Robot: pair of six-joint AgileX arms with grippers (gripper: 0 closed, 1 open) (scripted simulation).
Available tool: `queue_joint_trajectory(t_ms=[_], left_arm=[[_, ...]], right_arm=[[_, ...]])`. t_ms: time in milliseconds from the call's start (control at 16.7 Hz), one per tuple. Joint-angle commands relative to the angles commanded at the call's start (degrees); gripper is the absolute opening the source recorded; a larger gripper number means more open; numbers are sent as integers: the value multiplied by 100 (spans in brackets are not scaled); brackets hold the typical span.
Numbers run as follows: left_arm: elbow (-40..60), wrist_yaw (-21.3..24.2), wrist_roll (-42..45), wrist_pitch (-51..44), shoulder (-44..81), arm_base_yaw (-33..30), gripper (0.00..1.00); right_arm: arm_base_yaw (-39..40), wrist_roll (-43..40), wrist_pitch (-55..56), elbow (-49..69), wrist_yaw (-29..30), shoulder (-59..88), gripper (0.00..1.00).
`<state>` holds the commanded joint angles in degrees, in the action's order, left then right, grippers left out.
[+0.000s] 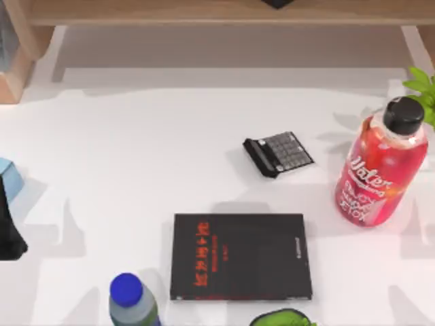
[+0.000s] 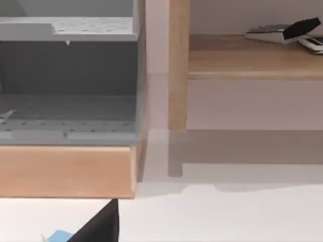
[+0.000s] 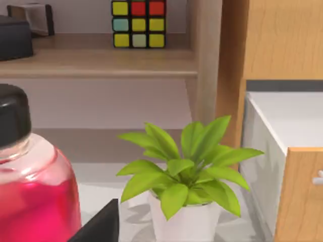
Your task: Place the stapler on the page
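The page (image 1: 241, 257) is a flat black book cover with red characters along its left side, lying near the table's front middle. On a wooden shelf at the back lies a grey gadget with a black top (image 2: 283, 32), far from both arms. My left arm (image 1: 8, 231) is parked at the table's left edge, and a dark part of its gripper (image 2: 101, 225) shows in the left wrist view. A dark part of my right gripper (image 3: 101, 225) shows in the right wrist view, beside the red bottle (image 3: 30, 196) and a potted plant (image 3: 184, 176).
A small grey-keyed gadget (image 1: 279, 154) lies behind the page. The tall red bottle (image 1: 380, 166) stands at the right, a blue-capped bottle (image 1: 130, 302) at the front left, and a green object (image 1: 282, 318) at the front edge. A colour cube (image 3: 139, 22) sits on the shelf.
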<state>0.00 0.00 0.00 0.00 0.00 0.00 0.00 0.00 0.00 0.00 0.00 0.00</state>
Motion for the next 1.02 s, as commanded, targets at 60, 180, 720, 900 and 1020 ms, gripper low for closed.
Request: queue_joint_trajectory(t_ms=[60,180,720,900,1020], left_arm=[[0,0,0,0,0,0,100],[0,0,0,0,0,0,100],[0,0,0,0,0,0,100],[0,0,0,0,0,0,100],[0,0,0,0,0,0,100]], right_arm=[[0,0,0,0,0,0,100],[-6,-10,-28,49,-2,49,100],[-381,-634,-1596,2839,-63,2823,100],[-605,-998,-2490,4440,-95,4404,100],[-770,-1260,-3135,5591,-117,5542,100]])
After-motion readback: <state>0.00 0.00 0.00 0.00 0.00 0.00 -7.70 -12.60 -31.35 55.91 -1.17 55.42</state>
